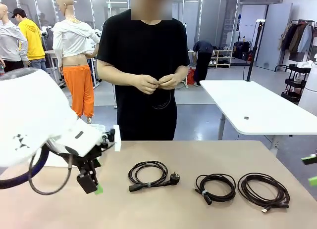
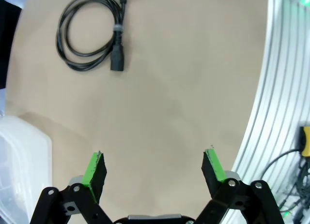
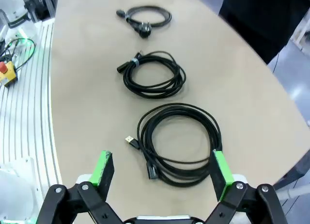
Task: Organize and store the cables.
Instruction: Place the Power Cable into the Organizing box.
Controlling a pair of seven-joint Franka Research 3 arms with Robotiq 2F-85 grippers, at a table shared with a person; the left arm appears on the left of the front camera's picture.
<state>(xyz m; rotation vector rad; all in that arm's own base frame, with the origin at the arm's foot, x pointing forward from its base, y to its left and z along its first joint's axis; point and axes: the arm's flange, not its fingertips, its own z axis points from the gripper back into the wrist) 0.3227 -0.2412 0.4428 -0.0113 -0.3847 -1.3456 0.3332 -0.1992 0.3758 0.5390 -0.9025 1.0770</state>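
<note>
Three coiled black cables lie in a row on the tan table (image 1: 198,214): a plugged one (image 1: 147,184) at centre, a smaller one (image 1: 218,199) to its right, and a wide coil (image 1: 242,188) farthest right. Across the table a person works a thin black cable (image 1: 166,104) between both hands. My left gripper (image 1: 94,184) hangs open over the table's left part; its wrist view has the plugged cable (image 2: 116,45) well ahead of the open gripper (image 2: 154,168). My right gripper (image 3: 162,168) stands open just short of the wide coil (image 3: 145,132), with the middle cable (image 3: 152,91) and the plugged cable (image 3: 167,17) beyond.
A clear plastic container (image 2: 19,161) sits beside the left gripper. A ribbed aluminium rail (image 2: 276,88) borders the robot's side of the table, with a yellow stop button (image 3: 7,71) on it. The right gripper's green pads (image 1: 312,170) peek in at the right edge.
</note>
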